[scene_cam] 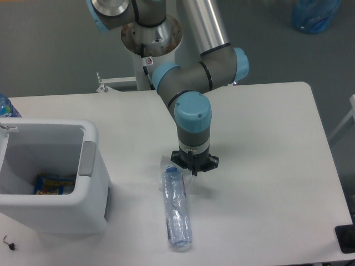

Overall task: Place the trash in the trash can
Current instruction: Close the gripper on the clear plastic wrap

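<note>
The clear blue-tinted plastic bottle lies on its side on the white table, cap end toward the arm. The thin translucent sheet hangs from my gripper by the bottle's cap end, partly under it. My gripper points straight down just right of the bottle's cap end, close above the table. Its fingers are mostly hidden under the wrist, closed on the sheet. The white trash can with a grey panel on its right rim stands at the left. A blue and yellow packet lies inside it.
A blue bottle top shows at the table's left edge behind the bin. A black object sits at the table's right front corner. A blue bag lies on the floor at the far right.
</note>
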Available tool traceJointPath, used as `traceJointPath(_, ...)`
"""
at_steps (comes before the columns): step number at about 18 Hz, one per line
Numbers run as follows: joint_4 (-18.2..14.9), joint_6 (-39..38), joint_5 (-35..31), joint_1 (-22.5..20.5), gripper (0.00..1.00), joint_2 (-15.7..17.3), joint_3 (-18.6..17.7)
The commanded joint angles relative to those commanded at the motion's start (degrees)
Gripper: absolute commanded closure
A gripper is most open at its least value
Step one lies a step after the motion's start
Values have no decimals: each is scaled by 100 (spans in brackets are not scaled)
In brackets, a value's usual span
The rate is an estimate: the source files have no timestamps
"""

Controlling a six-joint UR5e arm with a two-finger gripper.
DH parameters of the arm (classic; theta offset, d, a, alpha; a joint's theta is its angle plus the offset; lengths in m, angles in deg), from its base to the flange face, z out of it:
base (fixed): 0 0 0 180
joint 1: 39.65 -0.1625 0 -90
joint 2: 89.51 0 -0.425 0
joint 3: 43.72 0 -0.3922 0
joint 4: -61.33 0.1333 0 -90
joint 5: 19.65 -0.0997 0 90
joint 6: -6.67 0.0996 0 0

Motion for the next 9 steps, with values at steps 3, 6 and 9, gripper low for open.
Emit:
traceJointPath(3, 0, 98, 26, -44, 98, 97, -27)
traceJointPath(6, 0, 98, 53, -132, 97, 211, 0)
traceJointPath(9, 0, 98, 62, -150, 97, 229, 35)
